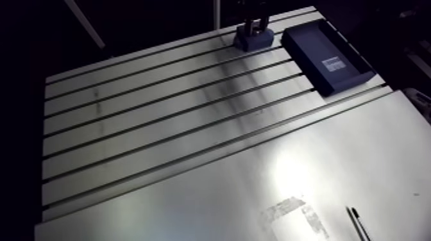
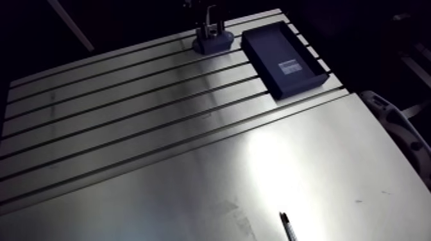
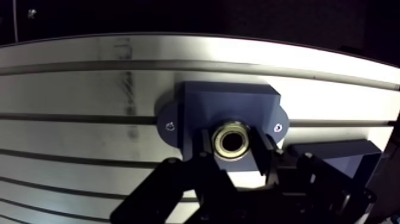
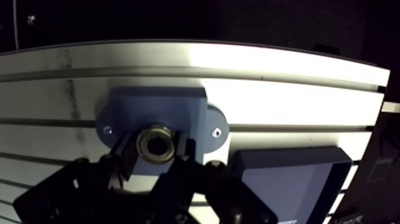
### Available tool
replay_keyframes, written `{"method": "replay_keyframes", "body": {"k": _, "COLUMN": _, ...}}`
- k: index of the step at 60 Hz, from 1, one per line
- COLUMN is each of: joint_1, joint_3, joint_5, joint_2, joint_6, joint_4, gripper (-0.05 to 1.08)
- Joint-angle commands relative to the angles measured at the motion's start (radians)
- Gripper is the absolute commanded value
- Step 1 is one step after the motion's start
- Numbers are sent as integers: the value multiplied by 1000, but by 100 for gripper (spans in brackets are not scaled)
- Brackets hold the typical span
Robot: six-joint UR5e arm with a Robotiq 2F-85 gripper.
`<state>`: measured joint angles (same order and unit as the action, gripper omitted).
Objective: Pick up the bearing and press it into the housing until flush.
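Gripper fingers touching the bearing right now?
Touching. Wrist view: both fingers sit tight against the bearing, one on each side, no gap showing, at the housing bore.

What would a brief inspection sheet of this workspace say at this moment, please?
Surface: slotted aluminium table; smooth plate on the near side, with a scuffed patch.
Job's things: bearing at the bore of the blue housing; cannot tell whether it is flush.
Clutter: dark blue tray beside the housing; thin dark pen-like stick on the plate.
Claw: shut on the bearing, one finger on each side.
Cables: nothing seen.
Surroundings: pale posts behind the table; a white-and-dark device at its right edge.
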<state>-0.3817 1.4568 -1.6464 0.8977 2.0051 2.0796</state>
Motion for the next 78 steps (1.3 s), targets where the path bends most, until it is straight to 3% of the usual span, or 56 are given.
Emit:
{"method": "replay_keyframes", "body": {"k": 1, "joint_1": 0, "joint_3": -2, "joint_5": -2, "joint_2": 1, "joint_6": -3, "joint_4": 0, "gripper": 1}}
{"method": "replay_keyframes", "body": {"k": 32, "joint_1": 0, "joint_3": -17, "joint_5": 6, "joint_2": 53, "joint_6": -5, "joint_4": -6, "gripper": 1}}
{"method": "replay_keyframes", "body": {"k": 34, "joint_1": 1, "joint_3": -17, "joint_5": 6, "joint_2": 54, "joint_6": -7, "joint_4": -9, "gripper": 4}}
{"method": "replay_keyframes", "body": {"k": 35, "joint_1": 0, "joint_3": -17, "joint_5": 7, "joint_2": 54, "joint_6": -8, "joint_4": -13, "gripper": 13}}
{"method": "replay_keyframes", "body": {"k": 36, "joint_1": -2, "joint_3": -17, "joint_5": 6, "joint_2": 54, "joint_6": -11, "joint_4": -19, "gripper": 37}}
{"method": "replay_keyframes", "body": {"k": 37, "joint_1": -2, "joint_3": -17, "joint_5": 6, "joint_2": 54, "joint_6": -11, "joint_4": -19, "gripper": 37}}
{"method": "replay_keyframes", "body": {"k": 38, "joint_1": -3, "joint_3": -17, "joint_5": 6, "joint_2": 54, "joint_6": -12, "joint_4": -25, "gripper": 65}}
{"method": "replay_keyframes", "body": {"k": 39, "joint_1": -3, "joint_3": -17, "joint_5": 6, "joint_2": 54, "joint_6": -12, "joint_4": -25, "gripper": 65}}
{"method": "replay_keyframes", "body": {"k": 40, "joint_1": -3, "joint_3": -19, "joint_5": 7, "joint_2": 54, "joint_6": -13, "joint_4": -30, "gripper": 80}}
{"method": "replay_keyframes", "body": {"k": 41, "joint_1": -3, "joint_3": -19, "joint_5": 7, "joint_2": 54, "joint_6": -13, "joint_4": -30, "gripper": 80}}
{"method": "replay_keyframes", "body": {"k": 42, "joint_1": -3, "joint_3": -17, "joint_5": 9, "joint_2": 54, "joint_6": -12, "joint_4": -33, "gripper": 87}}
{"method": "replay_keyframes", "body": {"k": 52, "joint_1": -5, "joint_3": -30, "joint_5": 12, "joint_2": 48, "joint_6": -35, "joint_4": -46, "gripper": 107}}
{"method": "replay_keyframes", "body": {"k": 78, "joint_1": -5, "joint_3": -37, "joint_5": 6, "joint_2": 37, "joint_6": -44, "joint_4": -69, "gripper": 108}}
